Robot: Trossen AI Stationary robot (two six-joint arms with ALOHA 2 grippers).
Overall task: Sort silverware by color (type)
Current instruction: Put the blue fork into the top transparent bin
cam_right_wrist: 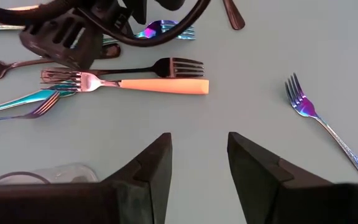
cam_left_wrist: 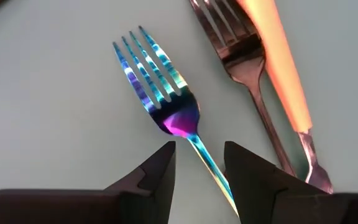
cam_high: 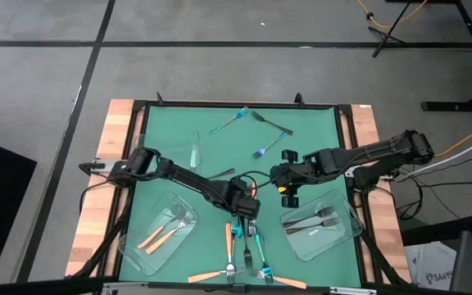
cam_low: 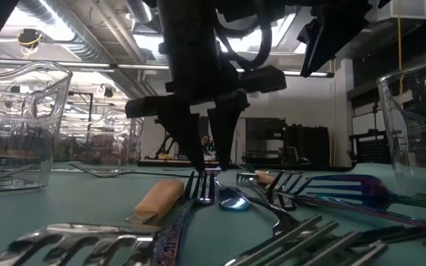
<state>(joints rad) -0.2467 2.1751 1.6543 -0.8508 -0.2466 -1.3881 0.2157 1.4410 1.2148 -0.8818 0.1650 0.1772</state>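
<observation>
Orange-handled slim forks with silver tines: six, two of them in a tray
Shiny blue-teal forks: at least four
All-dark grey-black forks: three certain
Clear plastic rectangular trays: two flat, possibly a third

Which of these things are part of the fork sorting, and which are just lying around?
Job:
- blue fork, straddled by the open left gripper
- orange-handled fork beside it
- dark forks in the right tray

Lying about:
- orange cable on the floor

The right gripper waits, open.
</observation>
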